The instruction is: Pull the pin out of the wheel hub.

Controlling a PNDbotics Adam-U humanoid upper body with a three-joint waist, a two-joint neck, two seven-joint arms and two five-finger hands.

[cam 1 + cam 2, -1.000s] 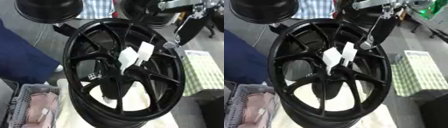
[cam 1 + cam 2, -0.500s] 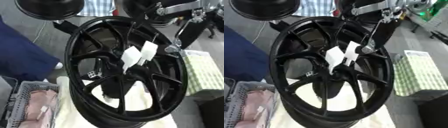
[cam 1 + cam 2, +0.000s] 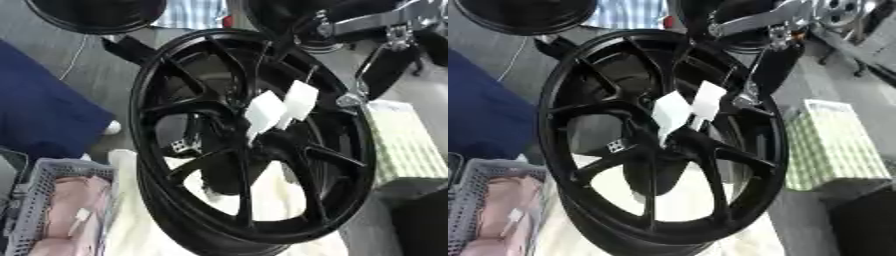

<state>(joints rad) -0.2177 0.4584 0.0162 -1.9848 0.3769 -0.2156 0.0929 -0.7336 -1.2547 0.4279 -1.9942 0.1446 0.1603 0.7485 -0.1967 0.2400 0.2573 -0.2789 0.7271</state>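
Wheel hub [image 3: 254, 140]: robot hand [image 3: 385, 70] hangs at its right rim.

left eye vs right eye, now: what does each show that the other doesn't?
Left eye only: a pale round object on the floor by the blue cloth. Right eye only: a round silver part of the robot's arm at the top right. Both: the black wheel hub lying face up, two white tags at its centre, the robot's right arm reaching down to the rim, the grey basket at lower left and the checked cloth on the right.

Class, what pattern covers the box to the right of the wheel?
The box has a green and white check, clearest in the right eye view.
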